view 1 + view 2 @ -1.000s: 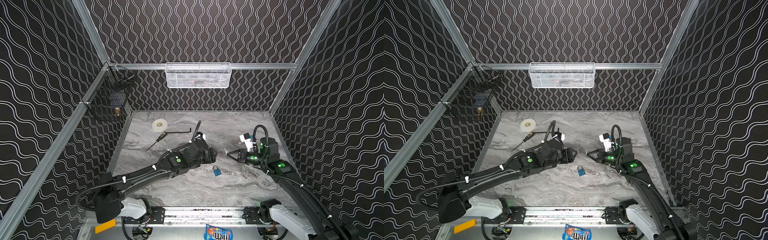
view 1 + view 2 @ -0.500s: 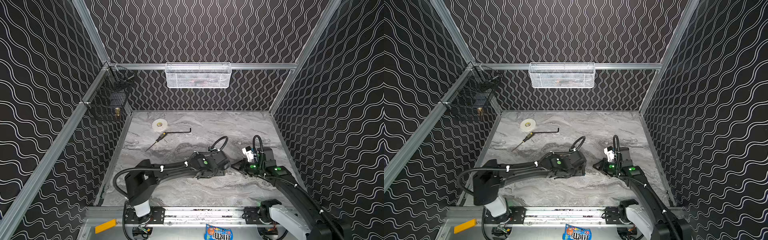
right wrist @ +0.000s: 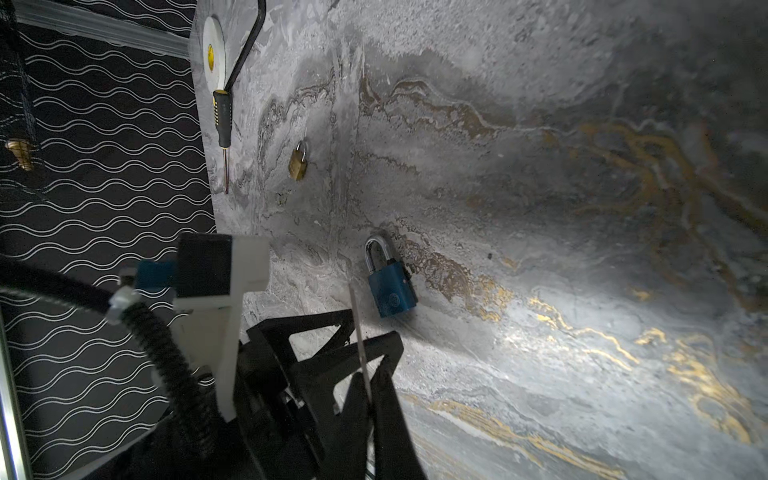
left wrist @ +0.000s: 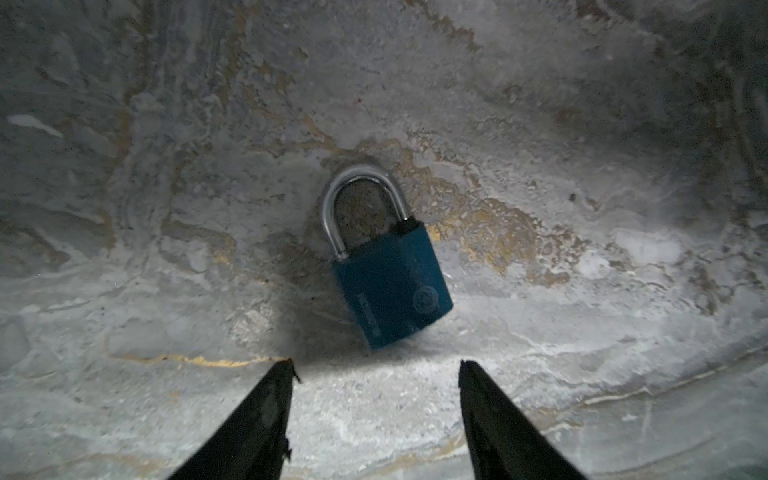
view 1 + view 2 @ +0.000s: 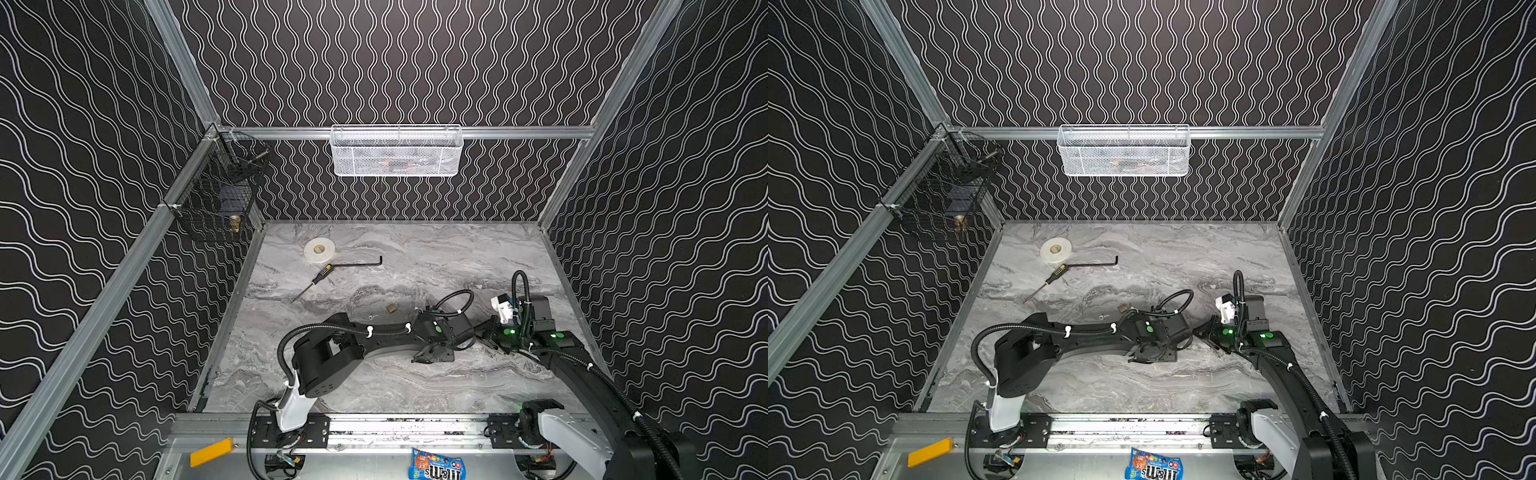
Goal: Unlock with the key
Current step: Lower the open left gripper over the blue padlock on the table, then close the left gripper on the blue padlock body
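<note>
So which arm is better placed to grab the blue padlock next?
Left. The left hand is open, and the blue padlock lies untouched on the table just beyond its fingertips. The right hand is shut on the key, so it isn't free to grab.

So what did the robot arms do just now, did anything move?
The left gripper moved toward the front and now hangs open over the blue padlock, hiding it in both top views. That uncovered a brass padlock. The right gripper shifted slightly toward the front, shut on the key. Nothing was picked up or let go. Tape roll, screwdriver and hex key stayed put.
</note>
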